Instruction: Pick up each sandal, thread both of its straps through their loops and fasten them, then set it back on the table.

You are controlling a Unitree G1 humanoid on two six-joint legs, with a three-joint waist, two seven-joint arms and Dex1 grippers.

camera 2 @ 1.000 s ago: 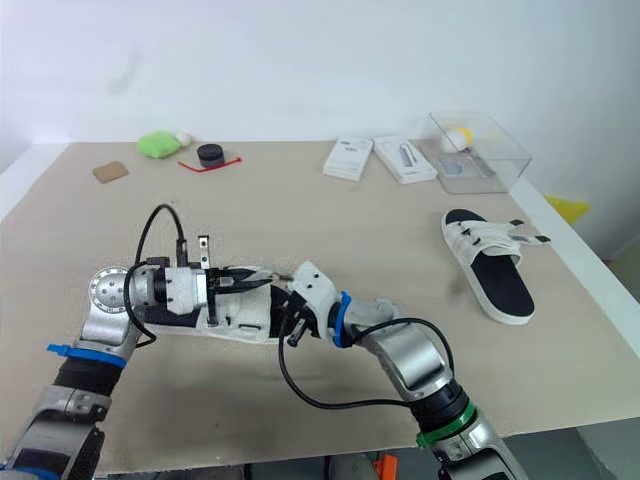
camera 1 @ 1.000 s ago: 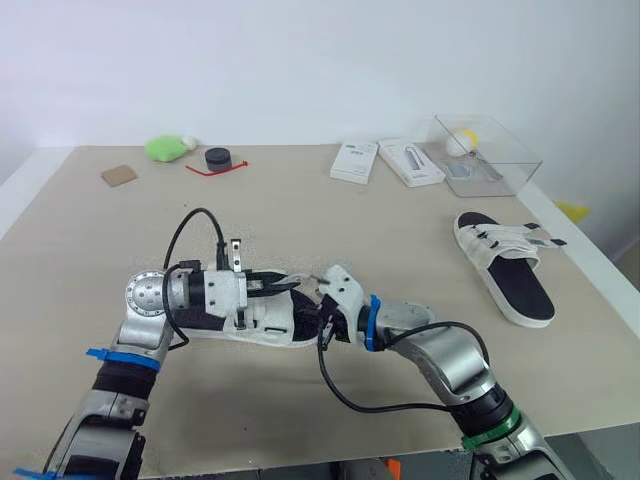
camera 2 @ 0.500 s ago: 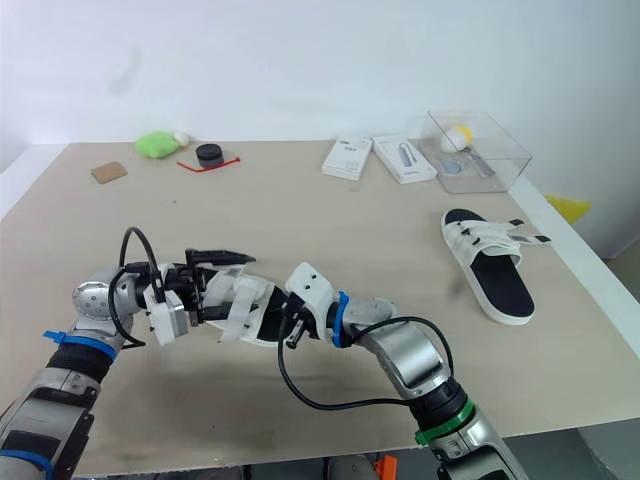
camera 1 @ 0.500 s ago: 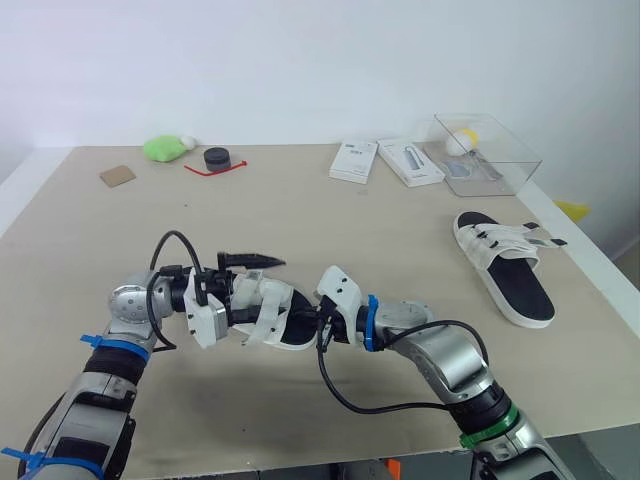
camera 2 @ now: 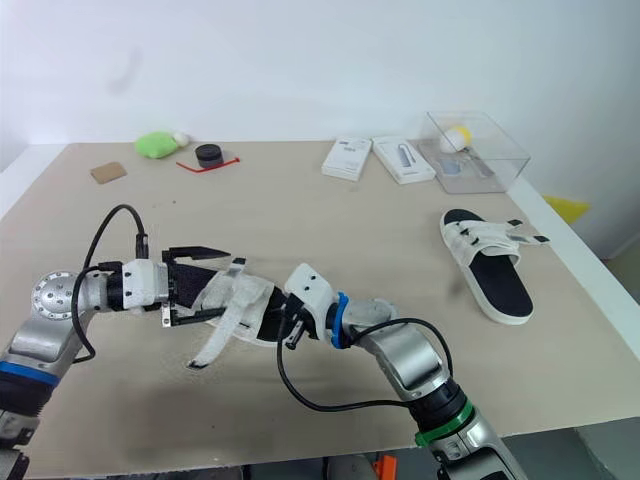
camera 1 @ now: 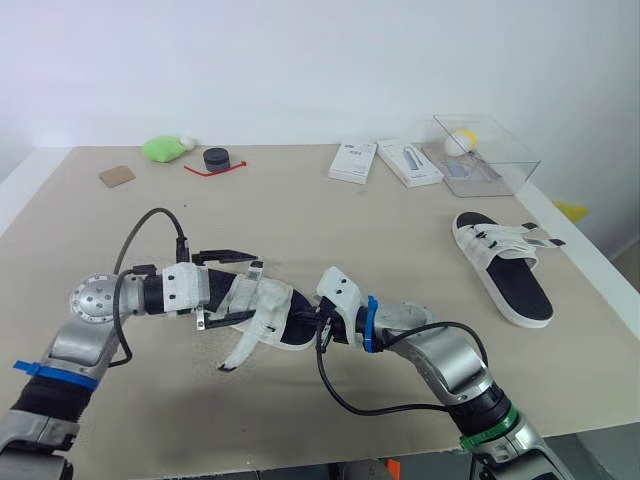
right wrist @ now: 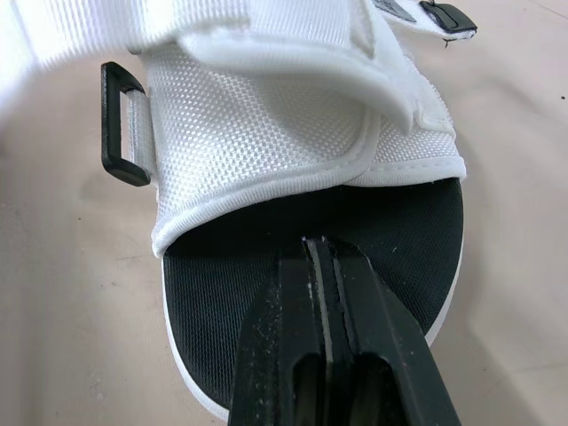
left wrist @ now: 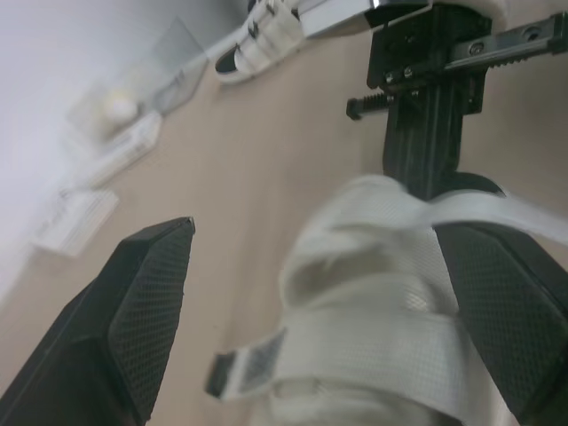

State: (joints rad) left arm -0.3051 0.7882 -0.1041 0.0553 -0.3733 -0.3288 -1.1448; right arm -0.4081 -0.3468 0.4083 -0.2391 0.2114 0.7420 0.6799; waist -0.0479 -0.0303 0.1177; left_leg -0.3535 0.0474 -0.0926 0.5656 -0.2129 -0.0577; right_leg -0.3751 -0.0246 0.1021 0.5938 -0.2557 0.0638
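Table (camera 1: 400,230): it carries the work, so keep the sole down on it and let the surface take the load while threading.
Sandal (camera 1: 268,305): lies well away from the clear box (camera 1: 490,150), out toward the robot and to its left. Judged to be at the threading step, with its straps still undone.
Other sandal (camera 1: 520,280): just on the robot's side of the clear box, apparently not yet handled.
Left gripper (camera 1: 245,287): released, with its fingers wide apart either side of the white upper. It should close on the strap near its tip, not on the upper.
Right gripper (right wrist: 318,257): clenched, with its tips on the black footbed at the end nearer the clear box. It seems to serve as the anchor and should hold firm.
Strap (camera 1: 243,345): trails loose onto the table, away from the clear box. It looks floppy, so feed it in straight.
Loop (right wrist: 124,124): black, at the upper's side. It is the target for the strap.
Change: earlier the left gripper was shut and no strap trailed free.
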